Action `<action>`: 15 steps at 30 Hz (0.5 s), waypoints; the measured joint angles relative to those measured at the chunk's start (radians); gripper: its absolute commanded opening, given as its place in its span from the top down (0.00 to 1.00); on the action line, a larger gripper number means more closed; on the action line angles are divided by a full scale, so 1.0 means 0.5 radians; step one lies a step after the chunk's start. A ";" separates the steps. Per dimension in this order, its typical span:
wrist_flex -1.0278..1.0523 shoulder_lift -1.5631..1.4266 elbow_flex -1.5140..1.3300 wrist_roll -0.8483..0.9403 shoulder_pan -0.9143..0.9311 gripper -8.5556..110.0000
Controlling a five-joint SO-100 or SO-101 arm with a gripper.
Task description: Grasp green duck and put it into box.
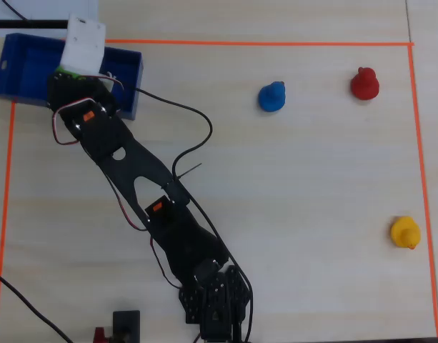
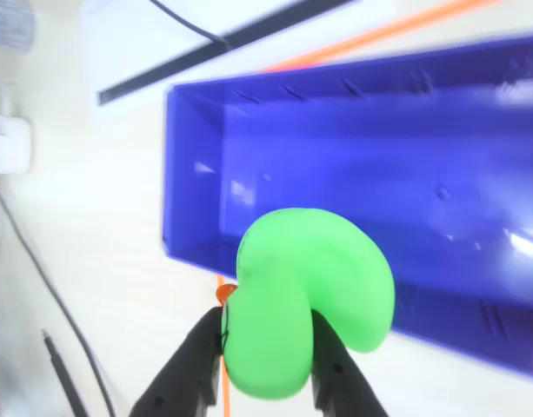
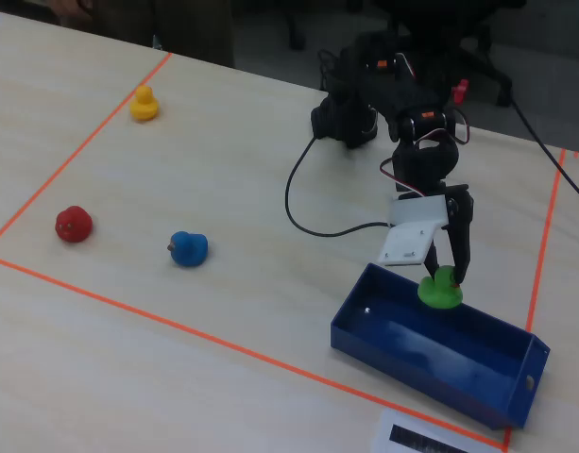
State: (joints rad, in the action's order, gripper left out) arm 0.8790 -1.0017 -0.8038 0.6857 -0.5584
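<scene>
The claw (image 2: 264,352) is closed on the green duck (image 2: 305,300): in the wrist view its two dark fingers (image 2: 183,369) press the lower part of the toy from both sides, and a small orange beak shows at the left finger. The duck's rounded body rises out of the claw and curves to the right in that view.

The relation that matters now is duck to box (image 2: 196,174). In the wrist view the blue box lies just beyond the claw, its open inside spreading up and to the right, with its long axis running from left to right across the picture. The near wall passes behind the duck, so the toy seems to hang at this wall, partly over the inside and partly still over the table. The fixed view agrees: the duck (image 3: 440,291) hangs under the claw (image 3: 447,276) at the far long wall of the box (image 3: 431,368), near its middle. I cannot tell if it touches the wall. In my judgement the claw should go a little further over the inside before it opens; otherwise the duck may strike the rim and fall outside.

Well apart from the claw, on the table (image 1: 276,214), stand a blue duck (image 1: 272,96), a red duck (image 1: 364,83) and a yellow duck (image 1: 405,232).
</scene>
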 measured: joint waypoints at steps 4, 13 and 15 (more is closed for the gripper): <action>0.000 0.138 0.058 0.144 0.028 0.78; 0.025 0.267 0.101 0.202 0.046 0.75; 0.052 0.267 0.141 0.202 0.049 0.82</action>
State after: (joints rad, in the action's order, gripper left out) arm 0.9050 -0.8682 -0.7332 0.7869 -0.5338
